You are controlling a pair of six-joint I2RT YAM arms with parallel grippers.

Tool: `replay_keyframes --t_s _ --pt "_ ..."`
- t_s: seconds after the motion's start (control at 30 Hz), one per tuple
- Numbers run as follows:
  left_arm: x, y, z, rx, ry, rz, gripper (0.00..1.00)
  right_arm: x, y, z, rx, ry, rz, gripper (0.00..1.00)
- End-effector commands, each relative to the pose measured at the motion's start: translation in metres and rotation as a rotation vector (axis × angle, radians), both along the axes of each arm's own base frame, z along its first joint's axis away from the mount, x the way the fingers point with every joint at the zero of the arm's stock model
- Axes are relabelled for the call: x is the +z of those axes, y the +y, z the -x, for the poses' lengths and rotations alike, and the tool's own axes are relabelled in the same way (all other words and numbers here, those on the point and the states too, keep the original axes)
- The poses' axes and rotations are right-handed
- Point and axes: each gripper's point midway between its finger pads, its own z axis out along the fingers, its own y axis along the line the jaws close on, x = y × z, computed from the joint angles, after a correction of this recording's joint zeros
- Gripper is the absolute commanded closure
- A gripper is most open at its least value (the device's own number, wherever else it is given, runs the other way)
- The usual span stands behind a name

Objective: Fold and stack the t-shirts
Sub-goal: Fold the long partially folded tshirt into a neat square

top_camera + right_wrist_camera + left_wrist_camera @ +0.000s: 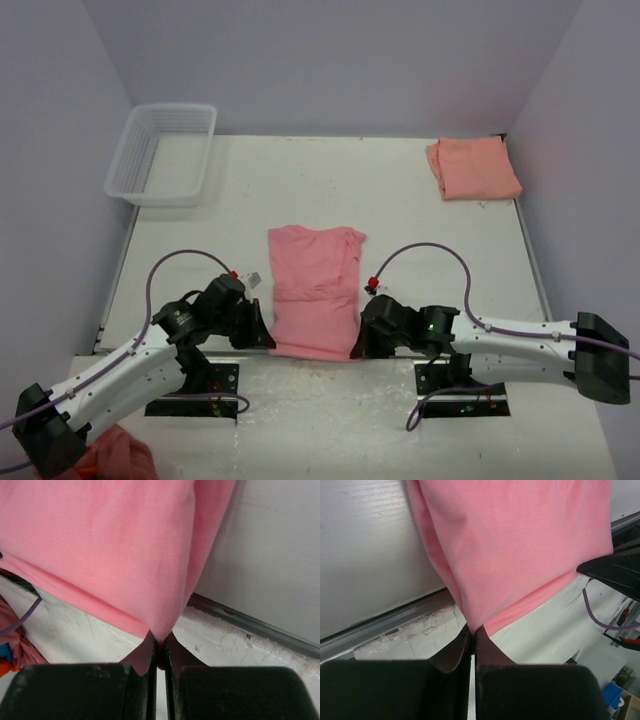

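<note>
Rose-pink t-shirt (pixel 315 290) is lying partly folded on the table (pixel 300 190), stretching straight away from the two grippers. Its near hem is reaching the metal rail (pixel 395 617) at the table's near edge. Its two near corners are sitting in the fingers, one per arm.

Left gripper (pixel 472 630) is pinching the near left corner, with the fingers pressed together on a small point of cloth. The fabric is fanning out from the tips, up and to their right.

Right gripper (pixel 159 639) is doing the same at the near right corner. Its fingers are clamped on the cloth tip, and the shirt is spreading up and to their left. In both wrist views the pinched corners are hanging just above the rail, and the hem is running taut between the two grippers.

Salmon-orange t-shirt (pixel 473 168) is resting folded well beyond the right gripper, at the far right corner of the table and well apart from the pink one.

White mesh basket (pixel 158 197) is sitting far ahead of the left gripper, at the far left corner.

Pink cloth (pixel 125 455) is showing behind the left gripper, beside that arm's base. It is possibly another garment, but too little is in view to tell.
</note>
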Motion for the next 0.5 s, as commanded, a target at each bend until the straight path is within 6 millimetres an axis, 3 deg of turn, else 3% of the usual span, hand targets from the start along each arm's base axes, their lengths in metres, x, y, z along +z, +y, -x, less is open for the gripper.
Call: replay_keyframes --t_s 0.0,0.23,0.47 --pt "0.011 0.008 0.003 0.008 -0.006 -0.028 1.00 -0.002 -0.033 0.001 -0.035 -0.018 0.148 1.00" --pt "0.042 0.005 -0.007 0.013 -0.062 -0.014 1.00 0.019 -0.035 0.000 -0.047 -0.046 0.168 1.00" --pt "0.042 0.005 -0.008 0.012 -0.063 -0.016 1.00 0.021 -0.037 0.001 -0.060 -0.050 0.189 1.00"
